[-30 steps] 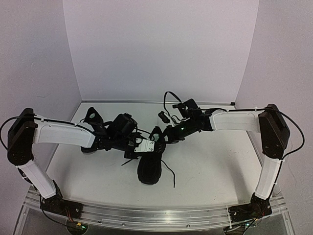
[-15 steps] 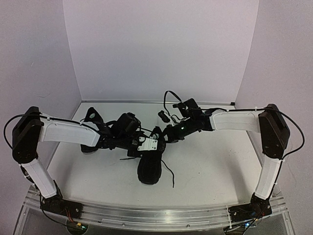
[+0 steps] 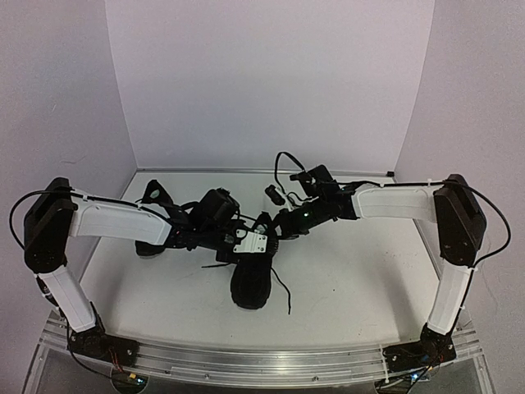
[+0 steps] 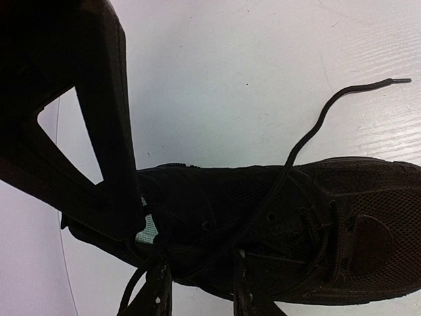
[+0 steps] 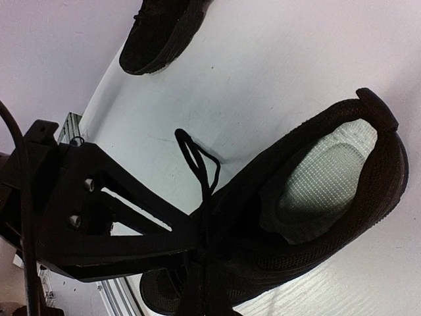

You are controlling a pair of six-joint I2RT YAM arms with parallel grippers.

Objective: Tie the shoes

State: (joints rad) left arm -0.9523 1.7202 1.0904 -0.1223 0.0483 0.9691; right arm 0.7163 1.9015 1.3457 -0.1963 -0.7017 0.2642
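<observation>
One black shoe (image 3: 250, 287) lies mid-table, toe toward the arm bases. It also shows in the left wrist view (image 4: 342, 224) and in the right wrist view (image 5: 329, 197). My left gripper (image 3: 256, 244) hangs over its laced top. Its fingers stand apart on either side of the laces in the left wrist view (image 4: 198, 299). My right gripper (image 3: 275, 228) is at the heel end, and in its own view (image 5: 204, 296) it looks shut on a lace loop (image 5: 200, 164). A free lace end (image 4: 329, 108) trails on the table. The second shoe (image 5: 161, 29) lies at the far left, mostly hidden behind the left arm (image 3: 152, 197).
White walls close the back and both sides of the table. A metal rail (image 3: 262, 361) runs along the near edge. A loose lace (image 3: 283, 291) lies to the right of the middle shoe.
My left arm has edged to the right, bringing its gripper a little further over the shoe's laces. The right arm and the shoe have not visibly moved.
</observation>
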